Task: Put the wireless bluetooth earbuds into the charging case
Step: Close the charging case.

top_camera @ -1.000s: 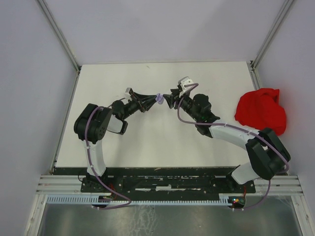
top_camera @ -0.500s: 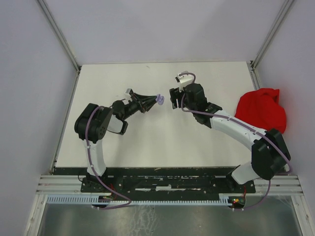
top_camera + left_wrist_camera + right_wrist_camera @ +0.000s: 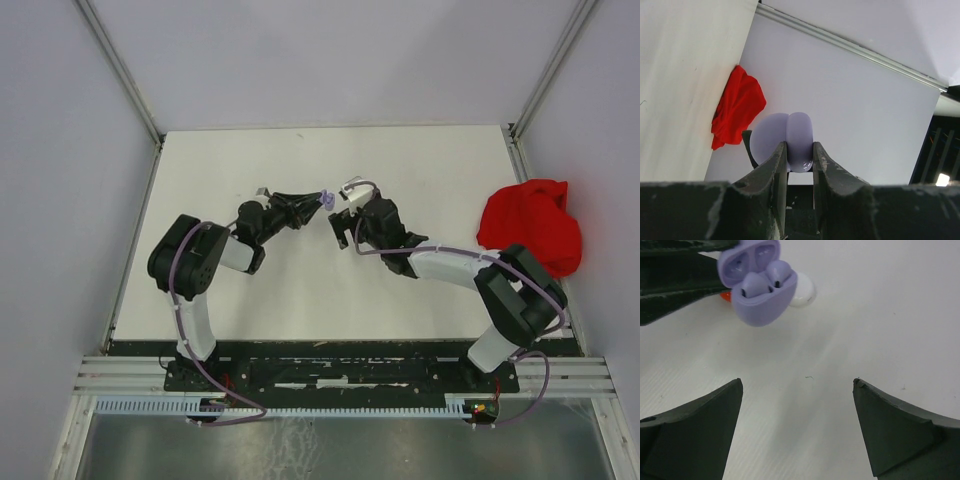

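from above, only a purple speck of case (image 3: 326, 199) at the tip of the left gripper (image 3: 318, 201), over the middle of the table (image 3: 300, 290). from the left wrist, pinched tight by its rounded back between both fingers. only from the right wrist, lid up, two purple earbuds (image 3: 762, 280) seated in their wells. right gripper (image 3: 342, 222) spread wide, holding nothing, just beside the case. behind the case, a white round thing (image 3: 802, 290) and a red scrap (image 3: 726, 296), unclear what. red cloth (image 3: 530, 225) at far right.
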